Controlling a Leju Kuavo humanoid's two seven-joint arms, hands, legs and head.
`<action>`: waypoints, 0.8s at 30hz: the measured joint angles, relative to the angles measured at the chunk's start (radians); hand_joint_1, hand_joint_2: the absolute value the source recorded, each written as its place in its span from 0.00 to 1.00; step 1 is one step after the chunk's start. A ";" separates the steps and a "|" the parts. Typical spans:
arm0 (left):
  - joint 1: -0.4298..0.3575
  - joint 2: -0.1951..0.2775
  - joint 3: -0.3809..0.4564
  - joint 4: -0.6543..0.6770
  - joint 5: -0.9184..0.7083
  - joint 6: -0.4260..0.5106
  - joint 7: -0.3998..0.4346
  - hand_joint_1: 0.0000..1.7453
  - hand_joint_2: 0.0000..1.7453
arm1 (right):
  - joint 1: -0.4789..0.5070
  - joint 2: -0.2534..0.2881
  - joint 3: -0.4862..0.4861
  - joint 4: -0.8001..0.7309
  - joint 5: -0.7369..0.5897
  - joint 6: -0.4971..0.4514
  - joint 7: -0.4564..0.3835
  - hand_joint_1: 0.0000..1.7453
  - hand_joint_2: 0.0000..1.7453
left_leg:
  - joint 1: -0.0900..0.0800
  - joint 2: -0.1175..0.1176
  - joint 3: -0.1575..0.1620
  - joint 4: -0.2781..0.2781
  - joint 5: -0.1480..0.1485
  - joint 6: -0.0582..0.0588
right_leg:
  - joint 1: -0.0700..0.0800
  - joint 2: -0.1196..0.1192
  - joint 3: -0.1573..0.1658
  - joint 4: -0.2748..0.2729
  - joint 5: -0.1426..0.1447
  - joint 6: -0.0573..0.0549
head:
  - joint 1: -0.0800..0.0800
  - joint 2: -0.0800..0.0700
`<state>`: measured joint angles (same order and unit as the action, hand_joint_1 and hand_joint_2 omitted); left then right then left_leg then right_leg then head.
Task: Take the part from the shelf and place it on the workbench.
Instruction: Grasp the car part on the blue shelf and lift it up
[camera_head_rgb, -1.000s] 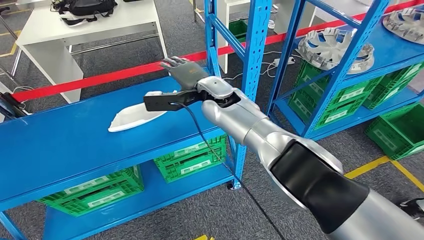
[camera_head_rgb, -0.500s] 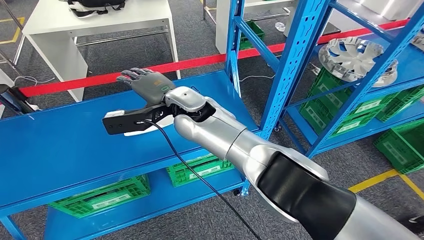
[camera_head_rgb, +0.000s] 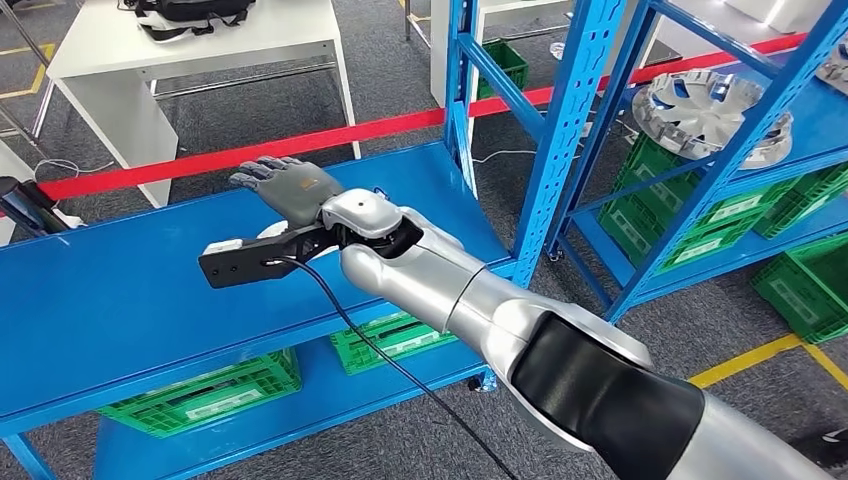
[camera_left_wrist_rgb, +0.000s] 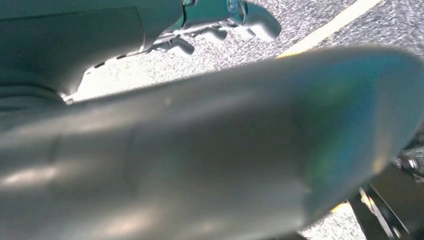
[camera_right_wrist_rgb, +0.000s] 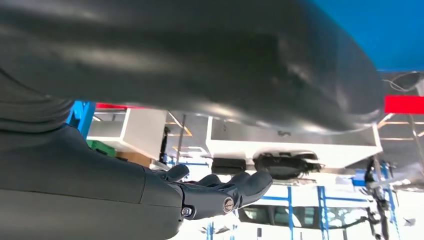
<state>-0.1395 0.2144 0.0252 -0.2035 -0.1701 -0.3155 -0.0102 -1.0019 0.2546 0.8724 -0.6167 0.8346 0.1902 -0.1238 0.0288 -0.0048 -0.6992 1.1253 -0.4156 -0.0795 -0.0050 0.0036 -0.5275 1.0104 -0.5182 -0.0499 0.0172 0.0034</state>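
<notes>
You have one white part (camera_head_rgb: 222, 245) on the blue shelf (camera_head_rgb: 110, 300), mostly hidden under the right hand (camera_head_rgb: 290, 190) — one robot hand over the shelf, with the left hand (camera_left_wrist_rgb: 220, 30) counted separately at its own wrist camera. You can count two blue shelving units, the near one and a second rack (camera_head_rgb: 700, 130). Green crates (camera_head_rgb: 200, 395) number at least five — some are cut off. Silver wheel covers (camera_head_rgb: 705, 115): two, one only at the picture's edge. One white table (camera_head_rgb: 190, 55), one red tape line (camera_head_rgb: 300, 140).

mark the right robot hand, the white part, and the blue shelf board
right robot hand (camera_head_rgb: 292, 188): head view, back of the palm.
white part (camera_head_rgb: 222, 246): head view, exposed end.
blue shelf board (camera_head_rgb: 100, 300): head view, bare top surface.
</notes>
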 joint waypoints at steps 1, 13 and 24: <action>-0.001 -0.002 0.000 0.000 -0.003 0.000 0.001 0.00 0.00 | 0.001 -0.002 0.004 0.006 -0.003 0.000 0.001 0.00 0.00 | 0.000 -0.002 0.028 -0.048 0.007 0.001 | -0.001 0.001 -0.003 0.008 -0.007 0.008 | -0.003 0.000; -0.003 -0.007 -0.007 0.000 -0.026 0.001 0.004 0.00 0.00 | 0.027 -0.024 0.046 0.066 -0.033 -0.009 -0.012 0.00 0.00 | -0.006 -0.007 0.055 -0.099 -0.003 0.045 | 0.003 0.001 0.002 -0.005 -0.012 -0.005 | 0.004 0.000; -0.008 -0.007 -0.007 -0.002 -0.045 0.001 0.018 0.00 0.00 | 0.046 -0.048 0.066 0.083 -0.043 -0.020 -0.016 0.00 0.00 | -0.008 -0.005 0.058 -0.100 -0.001 0.047 | -0.001 0.001 0.002 -0.005 -0.010 0.035 | 0.004 0.000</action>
<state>-0.1477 0.2077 0.0180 -0.2052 -0.2154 -0.3143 0.0078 -0.9558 0.2070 0.9381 -0.5341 0.7912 0.1698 -0.1397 0.0209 -0.0101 -0.6416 1.0258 -0.4167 -0.0320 -0.0056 0.0050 -0.5256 1.0050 -0.5282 -0.0151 0.0210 0.0034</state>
